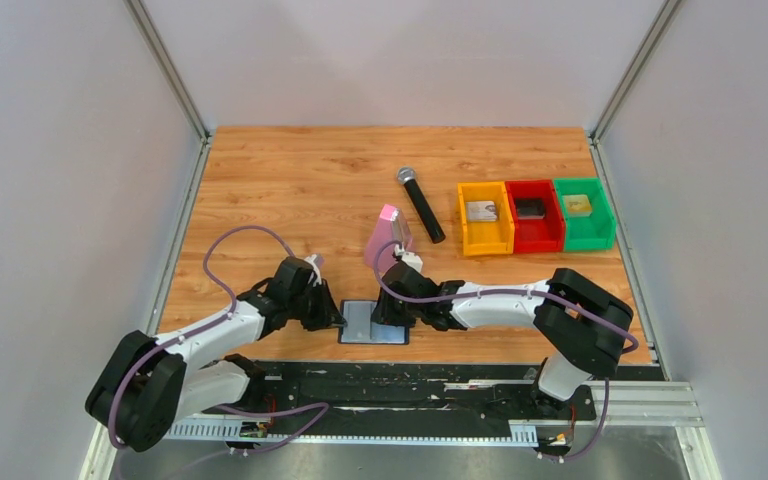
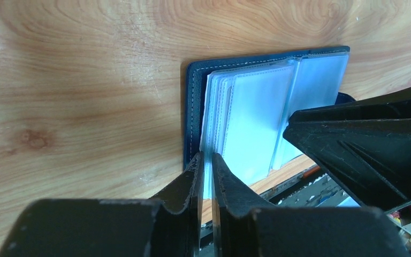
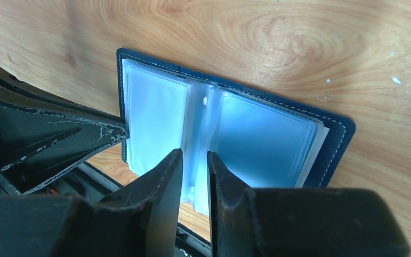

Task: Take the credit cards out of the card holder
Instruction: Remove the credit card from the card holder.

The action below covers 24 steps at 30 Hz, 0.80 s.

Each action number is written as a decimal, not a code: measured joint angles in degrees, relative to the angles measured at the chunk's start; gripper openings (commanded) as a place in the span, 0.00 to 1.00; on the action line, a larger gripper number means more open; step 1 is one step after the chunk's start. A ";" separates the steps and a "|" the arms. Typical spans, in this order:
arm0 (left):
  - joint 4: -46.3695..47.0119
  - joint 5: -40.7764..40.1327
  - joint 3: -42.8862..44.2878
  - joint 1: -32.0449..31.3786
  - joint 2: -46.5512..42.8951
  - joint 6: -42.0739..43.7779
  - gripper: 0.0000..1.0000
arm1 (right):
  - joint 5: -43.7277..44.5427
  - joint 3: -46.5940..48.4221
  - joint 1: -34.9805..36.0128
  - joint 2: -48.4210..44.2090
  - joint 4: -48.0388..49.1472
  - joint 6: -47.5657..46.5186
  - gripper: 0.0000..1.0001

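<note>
The navy card holder [image 1: 373,322] lies open and flat at the table's near edge, its pale blue-grey plastic sleeves [image 2: 257,118] facing up. No credit cards show; the sleeves [image 3: 257,134] look blank. My left gripper [image 2: 207,156] comes in from the left [image 1: 338,318], jaws nearly together on the outer edge of the left stack of sleeves. My right gripper [image 3: 194,154] comes in from the right [image 1: 385,305], jaws narrow around the raised centre fold of the sleeves. The two grippers sit almost tip to tip over the holder.
A pink metronome [image 1: 388,238] stands just behind the right gripper, and a black microphone [image 1: 421,205] lies beyond it. Orange [image 1: 486,245], red [image 1: 535,244] and green [image 1: 585,243] bins stand at the back right. The table's front edge and black rail [image 1: 380,375] run right below the holder.
</note>
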 measured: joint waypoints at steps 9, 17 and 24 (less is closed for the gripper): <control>2.27 2.91 0.07 0.17 1.97 0.79 0.15 | -0.13 -0.07 0.00 0.00 0.15 -0.09 0.40; 7.17 8.24 0.02 0.24 5.70 0.81 0.16 | -0.66 0.52 0.00 0.59 1.68 -0.17 0.51; 10.62 10.29 -1.25 0.55 6.40 0.11 0.15 | -0.72 1.09 -0.02 1.16 1.55 -0.57 0.52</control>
